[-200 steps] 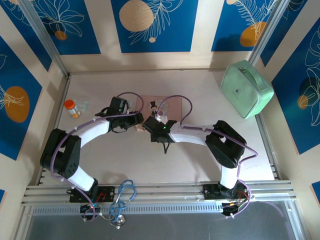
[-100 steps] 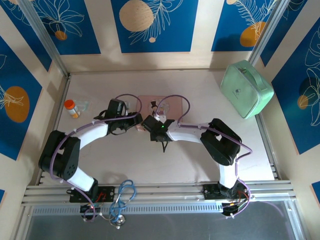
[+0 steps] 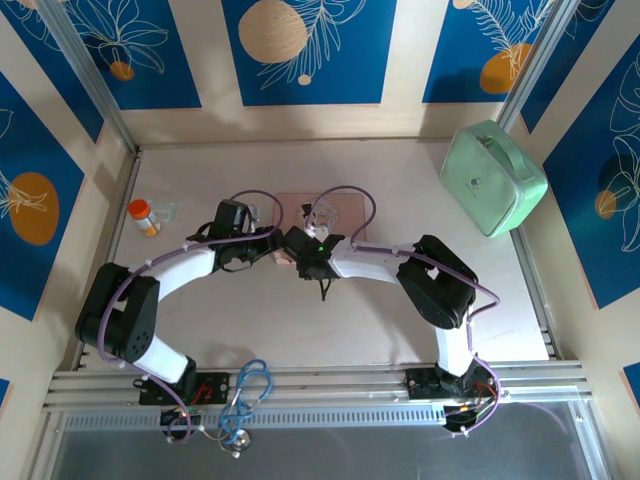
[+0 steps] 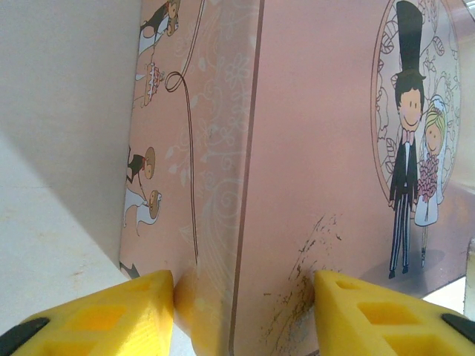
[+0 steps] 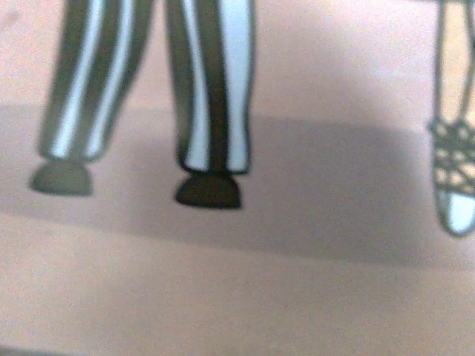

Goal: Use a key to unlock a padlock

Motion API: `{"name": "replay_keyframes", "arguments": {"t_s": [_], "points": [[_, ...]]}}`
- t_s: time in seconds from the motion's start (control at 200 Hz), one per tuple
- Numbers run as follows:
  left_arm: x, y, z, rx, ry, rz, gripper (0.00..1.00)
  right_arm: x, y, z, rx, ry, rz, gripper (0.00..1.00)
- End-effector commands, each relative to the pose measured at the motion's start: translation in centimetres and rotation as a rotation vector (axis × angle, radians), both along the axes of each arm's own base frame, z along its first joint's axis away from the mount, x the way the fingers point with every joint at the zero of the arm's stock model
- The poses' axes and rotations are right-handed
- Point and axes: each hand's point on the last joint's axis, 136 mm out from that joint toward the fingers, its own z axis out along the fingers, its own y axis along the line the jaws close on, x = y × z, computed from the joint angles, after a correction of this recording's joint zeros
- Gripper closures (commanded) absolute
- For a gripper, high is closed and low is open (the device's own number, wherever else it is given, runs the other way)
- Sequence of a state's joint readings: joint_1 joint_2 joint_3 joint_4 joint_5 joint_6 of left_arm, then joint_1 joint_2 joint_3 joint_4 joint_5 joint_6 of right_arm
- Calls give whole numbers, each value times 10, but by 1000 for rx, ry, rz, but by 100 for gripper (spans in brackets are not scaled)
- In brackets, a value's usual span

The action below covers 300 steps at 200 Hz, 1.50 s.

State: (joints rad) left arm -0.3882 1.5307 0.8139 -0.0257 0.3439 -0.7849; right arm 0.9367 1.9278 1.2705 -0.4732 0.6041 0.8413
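Desk (image 3: 400, 320): mint-green case (image 3: 493, 178) at the far right corner, pink box (image 3: 350, 212) flat mid-desk, nearer the far edge. My left hand (image 4: 245, 311) is about half open and clamped across the box's near corner, one finger (image 4: 111, 319) on the side wall, the other on the lid. My right hand (image 3: 303, 248) hangs low over the lid, opening unclear; orange bottle (image 3: 143, 216) by the left edge; can't tell where the padlock is.

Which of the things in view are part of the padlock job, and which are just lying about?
In use: pink box, left end effector at its corner, right end effector over its lid.
Lying about: orange pill bottle, mint green case, blue cable loops by the bases.
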Motion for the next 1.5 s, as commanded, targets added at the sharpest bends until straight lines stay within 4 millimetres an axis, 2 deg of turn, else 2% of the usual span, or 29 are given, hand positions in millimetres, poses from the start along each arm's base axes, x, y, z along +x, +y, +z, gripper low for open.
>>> {"name": "replay_keyframes", "arguments": {"t_s": [0.0,0.155,0.28,0.4,0.73,0.78,0.865,1.015,1.226,1.381,1.496], "points": [[-14,2,-10,1,64,-10,52,-5,-7,-2,-59,16,-17,65],[-15,2,-10,-2,65,-8,52,-9,-12,-4,-107,35,-26,70],[-15,2,-10,-2,65,-7,52,-11,-17,-4,-160,44,-37,80],[-15,2,-10,-2,66,-8,52,-13,-20,-1,-225,53,-38,83],[-14,1,-8,-10,62,-7,53,-11,-18,-10,-334,79,-21,92],[-14,1,-8,-9,64,-7,53,-10,-17,-11,-342,79,-17,92],[-14,1,-8,-10,63,-7,53,-11,-13,-9,-333,66,4,85],[-13,1,-7,-10,58,-7,53,-11,-5,9,-274,11,34,72],[-12,0,-7,-7,59,-11,54,-18,-6,27,-166,-24,37,56],[-11,0,-5,-5,55,-11,54,-23,-1,42,-27,-87,85,55],[-10,1,-3,0,51,-14,54,-24,-3,48,85,-109,97,67]]}}
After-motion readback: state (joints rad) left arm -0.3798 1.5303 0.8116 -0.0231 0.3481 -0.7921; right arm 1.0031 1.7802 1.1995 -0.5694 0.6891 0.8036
